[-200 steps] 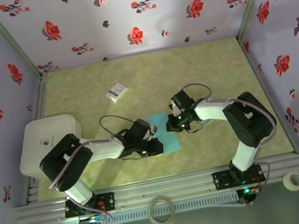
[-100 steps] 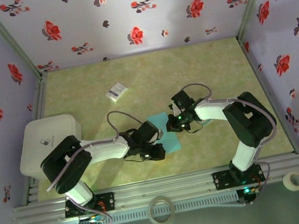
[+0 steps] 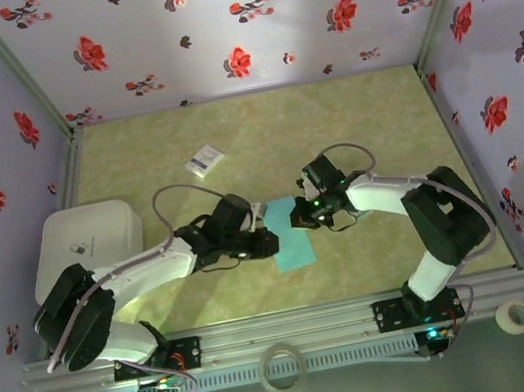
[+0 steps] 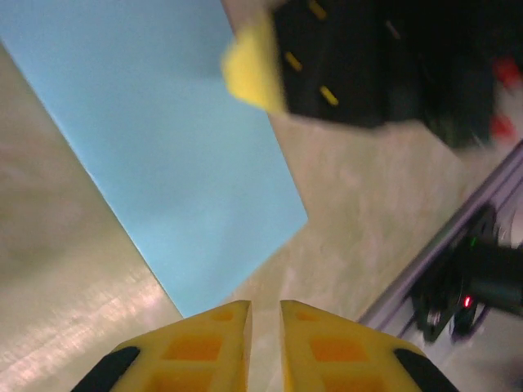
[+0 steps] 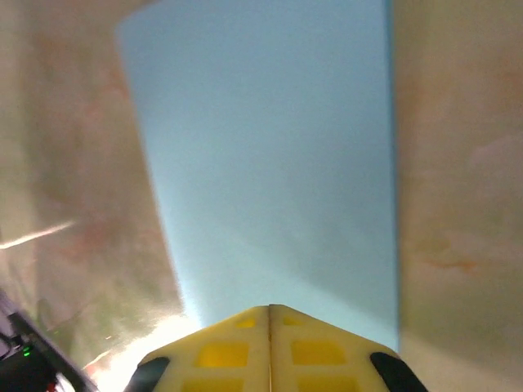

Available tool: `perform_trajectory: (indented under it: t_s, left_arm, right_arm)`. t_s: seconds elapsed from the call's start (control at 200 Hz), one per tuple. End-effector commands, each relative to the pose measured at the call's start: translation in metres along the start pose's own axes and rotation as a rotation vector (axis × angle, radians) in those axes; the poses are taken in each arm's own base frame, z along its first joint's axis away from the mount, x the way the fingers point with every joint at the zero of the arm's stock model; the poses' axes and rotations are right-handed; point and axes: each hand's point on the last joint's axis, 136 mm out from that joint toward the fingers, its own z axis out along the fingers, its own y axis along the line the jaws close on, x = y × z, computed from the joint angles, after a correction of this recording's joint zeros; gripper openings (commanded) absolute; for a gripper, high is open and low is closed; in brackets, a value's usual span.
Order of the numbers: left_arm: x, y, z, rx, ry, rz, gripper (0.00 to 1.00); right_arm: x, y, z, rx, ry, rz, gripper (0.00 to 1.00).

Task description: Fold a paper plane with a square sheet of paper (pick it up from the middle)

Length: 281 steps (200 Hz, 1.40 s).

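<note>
paper sheet [image 3: 293, 243] on green tabletop [image 3: 360, 118], floral walls [image 3: 213, 32]

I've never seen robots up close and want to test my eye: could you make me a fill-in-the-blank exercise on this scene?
1. The thin teal paper sheet lies ___ the left gripper and the right gripper.
2. The right gripper's jaws are ___.
3. The small white card lies ___ from the arm bases than the sheet.
Missing words: between; shut; farther.
</note>
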Motion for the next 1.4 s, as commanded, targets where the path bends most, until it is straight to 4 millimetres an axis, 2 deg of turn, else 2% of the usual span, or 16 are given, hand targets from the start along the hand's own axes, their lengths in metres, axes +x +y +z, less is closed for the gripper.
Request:
perform_trajectory:
  t_s: [0.0, 0.1, 0.23, 0.325, 0.52, 0.775, 1.025, 1.17, 1.4]
  left_arm:
    - [-0.029, 0.006, -0.001, 0.036, -0.042, -0.082, 0.17]
    - [-0.059, 0.007, 0.001, 0.069, -0.075, -0.106, 0.17]
    - [-0.084, 0.018, 0.015, 0.042, -0.067, -0.132, 0.17]
    - [-0.095, 0.028, 0.031, 0.036, -0.044, -0.166, 0.17]
    - [-0.108, 0.043, 0.051, 0.014, -0.027, -0.192, 0.17]
    - [-0.11, 0.07, 0.071, -0.013, -0.014, -0.23, 0.17]
    - [-0.088, 0.098, 0.083, -0.038, 0.023, -0.282, 0.17]
    - [-0.079, 0.104, 0.086, -0.04, 0.032, -0.295, 0.16]
    - [-0.078, 0.104, 0.084, -0.029, 0.026, -0.303, 0.16]
  right_arm:
    - [-0.01, 0.018, -0.029, -0.018, -0.073, -0.012, 0.15]
    - [-0.007, 0.002, -0.046, 0.067, -0.125, 0.01, 0.17]
    - [0.008, -0.013, -0.053, 0.065, -0.151, 0.082, 0.22]
    - [0.018, -0.018, -0.055, 0.027, -0.173, 0.138, 0.31]
    - [0.036, -0.02, -0.047, -0.048, -0.151, 0.219, 0.39]
    - [0.05, -0.02, -0.041, -0.061, -0.102, 0.208, 0.45]
    - [0.065, -0.026, -0.027, -0.007, -0.022, 0.213, 0.47]
    - [0.068, -0.03, -0.024, 0.007, -0.012, 0.223, 0.49]
    - [0.072, -0.027, -0.015, -0.014, 0.033, 0.235, 0.5]
